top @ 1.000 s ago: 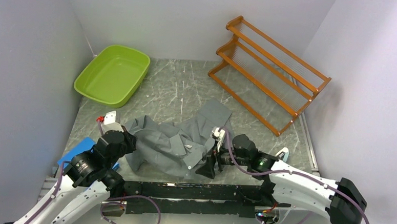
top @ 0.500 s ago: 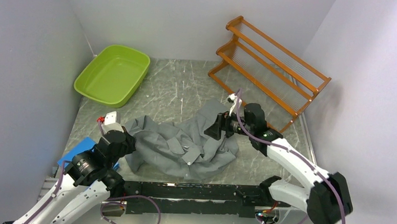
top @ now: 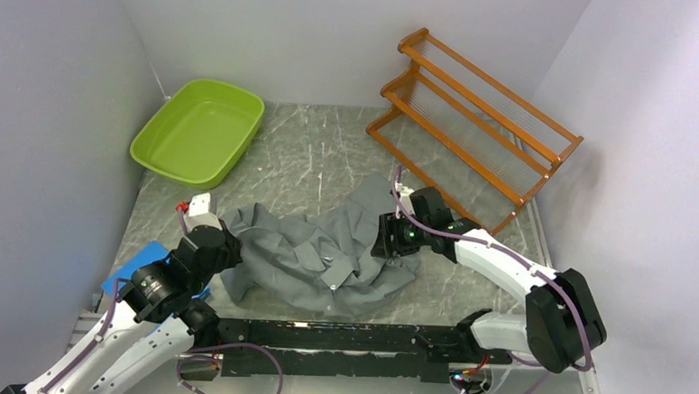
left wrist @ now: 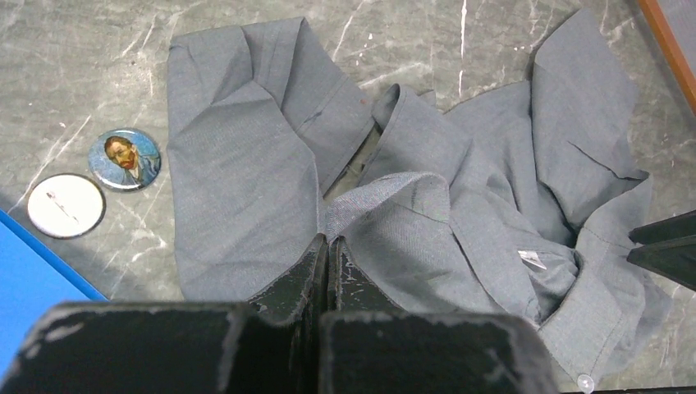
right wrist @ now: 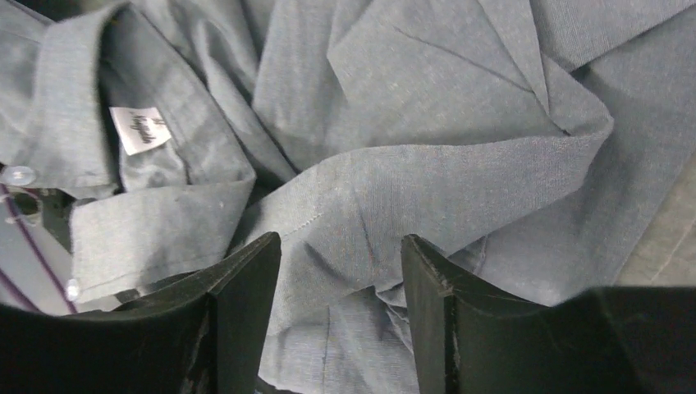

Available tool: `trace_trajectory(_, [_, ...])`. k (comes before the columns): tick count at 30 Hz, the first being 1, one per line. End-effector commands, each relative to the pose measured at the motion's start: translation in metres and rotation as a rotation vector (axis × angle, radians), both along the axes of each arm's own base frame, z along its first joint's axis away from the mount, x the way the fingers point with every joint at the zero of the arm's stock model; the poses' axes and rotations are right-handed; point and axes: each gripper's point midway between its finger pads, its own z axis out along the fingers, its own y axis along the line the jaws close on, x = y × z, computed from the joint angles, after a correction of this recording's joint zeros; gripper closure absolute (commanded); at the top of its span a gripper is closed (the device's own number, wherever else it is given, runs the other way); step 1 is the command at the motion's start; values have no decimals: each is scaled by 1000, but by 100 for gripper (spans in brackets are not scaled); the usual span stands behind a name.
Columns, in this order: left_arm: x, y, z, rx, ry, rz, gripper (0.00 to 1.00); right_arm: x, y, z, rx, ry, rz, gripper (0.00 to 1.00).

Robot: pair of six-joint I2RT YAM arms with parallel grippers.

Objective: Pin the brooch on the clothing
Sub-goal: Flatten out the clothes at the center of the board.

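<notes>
- Centrally, towards the near edge of the desk (top: 312,150), the shirt (top: 325,250) lies in a crumpled heap. Its collar is rucked up and one flat panel reaches out towards the far right.
- Seen from the left wrist, the left gripper (left wrist: 327,244) has its fingers pressed together with no gap. A raised crease of the shirt (left wrist: 246,164) runs straight into the tips, so it is pinching the cloth at the heap's left side.
- The right gripper (right wrist: 339,242) is over the right side of the heap, near the collar, with its jaws wide apart. A soft ridge of cloth lies between the two fingers, and whether the tips touch it I cannot tell.
- The right wrist view also shows a small white neck label (right wrist: 139,130) inside the collar and a pale button (right wrist: 18,175) on the placket.
- Two brooches lie on the bare desk just left of the shirt, side by side and not touching the cloth. The portrait brooch (left wrist: 125,158) is face up. The white brooch (left wrist: 66,205) shows its plain back with the pin.
- A blue pad (top: 139,263) lies at the near left edge, just beside the brooches.
- A green tub (top: 200,130) sits in the far left corner.
- An orange wooden rack (top: 477,113) stands in the far right corner.
</notes>
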Motion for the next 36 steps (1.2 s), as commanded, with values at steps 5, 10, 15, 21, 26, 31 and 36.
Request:
trace_trajectory(5, [12, -13, 20, -35, -63, -33, 97, -4, 8, -15, -35, 38, 1, 55])
trace_trajectory(10, [13, -15, 25, -30, -70, -45, 97, 7, 22, 5, 36, -5, 10, 96])
trace_trajectory(15, [14, -15, 37, -24, -95, -62, 97, 24, 26, 43, 85, -112, -13, 100])
trace_trajectory(21, [17, -15, 69, -18, -176, -91, 97, 45, 14, 128, 180, -362, -105, 100])
trace_trajectory(26, [22, -29, 115, -48, -288, -174, 97, 47, -8, 230, 288, -644, -204, 100])
trace_trajectory(31, [22, -45, 190, -77, -446, -286, 97, 30, -34, 330, 417, -886, -287, 100])
trace_trajectory(36, [17, -51, 288, -123, -641, -338, 97, 4, -54, 412, 550, -1070, -328, 100])
